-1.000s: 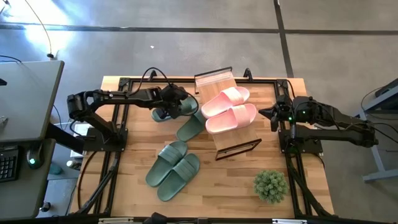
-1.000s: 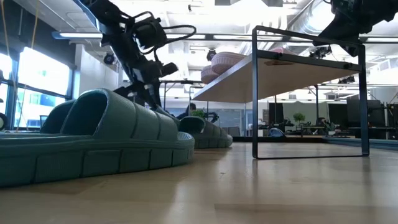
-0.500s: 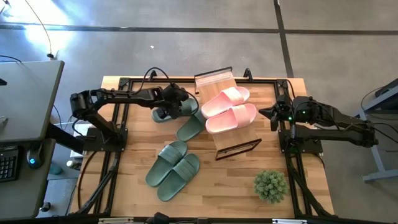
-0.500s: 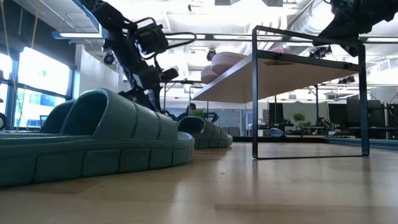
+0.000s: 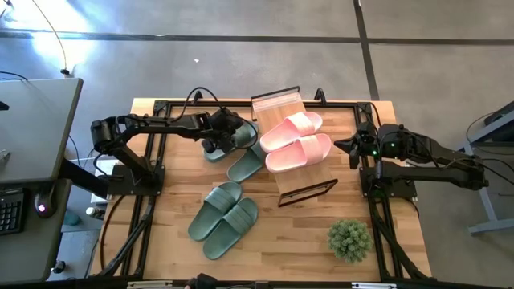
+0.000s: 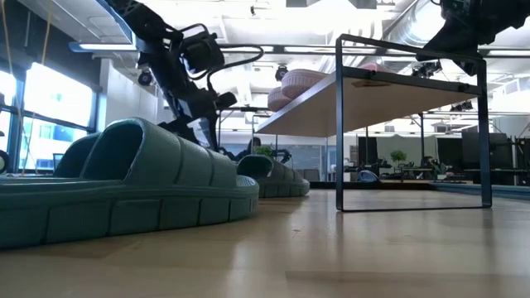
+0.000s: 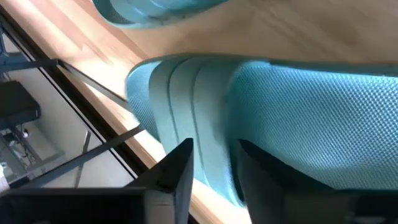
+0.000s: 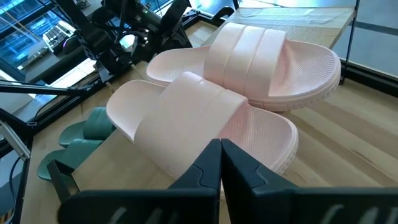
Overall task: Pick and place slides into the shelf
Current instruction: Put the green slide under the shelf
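Observation:
My left gripper is at the table's far left-middle, opening at a sage-green slide, just left of the shelf. A second green slide lies flat beside it, and a green pair lies sole-down nearer the near edge. The pale pink pair rests on the shelf's wooden top. My right gripper is shut and hovers off the shelf's right side, touching nothing. My left gripper straddles the green slide at its ribbed strap, close to the strap's edge. One finger is on the strap's outer side, the other on the side of the textured footbed. It reaches down from above.
A small potted plant stands at the near right corner. Black frame rails run along the table's left and right sides. Bare wood lies between the shelf and the plant, and a desk with a keyboard stands off the left edge.
My left gripper has shifted a little toward the table's left edge and slightly down at the green slide, opening a little. The right arm has kept still.

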`<move>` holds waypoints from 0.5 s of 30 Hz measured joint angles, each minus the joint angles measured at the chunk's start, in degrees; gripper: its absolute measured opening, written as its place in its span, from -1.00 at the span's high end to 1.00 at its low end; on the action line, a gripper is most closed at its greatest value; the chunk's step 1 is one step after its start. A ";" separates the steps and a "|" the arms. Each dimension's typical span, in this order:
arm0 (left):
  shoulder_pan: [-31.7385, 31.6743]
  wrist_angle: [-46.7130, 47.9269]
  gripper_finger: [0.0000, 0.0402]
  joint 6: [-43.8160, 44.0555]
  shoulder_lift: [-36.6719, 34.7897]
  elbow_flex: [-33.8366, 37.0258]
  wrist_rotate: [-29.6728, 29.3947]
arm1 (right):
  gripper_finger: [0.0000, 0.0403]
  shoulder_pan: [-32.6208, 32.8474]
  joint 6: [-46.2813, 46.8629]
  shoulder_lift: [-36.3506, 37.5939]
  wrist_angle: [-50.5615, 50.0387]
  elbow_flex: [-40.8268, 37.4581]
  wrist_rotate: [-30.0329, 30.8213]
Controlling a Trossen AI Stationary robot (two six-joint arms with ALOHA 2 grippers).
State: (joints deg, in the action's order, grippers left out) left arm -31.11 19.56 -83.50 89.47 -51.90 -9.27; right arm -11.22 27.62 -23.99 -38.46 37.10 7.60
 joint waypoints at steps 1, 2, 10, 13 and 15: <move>0.00 0.17 0.41 0.02 0.00 0.00 -0.60 | 1.00 0.01 0.00 0.00 0.00 0.00 0.00; 0.05 0.38 0.37 0.38 0.00 0.00 -1.37 | 1.00 0.00 0.00 0.00 0.00 0.00 0.00; 1.64 9.07 0.28 15.99 -0.02 -5.60 -4.05 | 1.00 0.00 0.00 0.00 0.00 0.00 0.00; 1.69 17.16 0.33 25.28 -0.43 -10.23 -4.77 | 1.00 0.01 0.00 0.00 0.00 0.00 0.00; 1.51 22.65 0.37 31.94 -0.49 -13.52 -5.60 | 1.00 0.00 0.00 0.00 0.00 0.00 0.00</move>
State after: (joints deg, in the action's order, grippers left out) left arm -29.60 42.22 -51.56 88.98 -65.42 -14.87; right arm -11.22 27.62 -23.99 -38.46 37.10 7.60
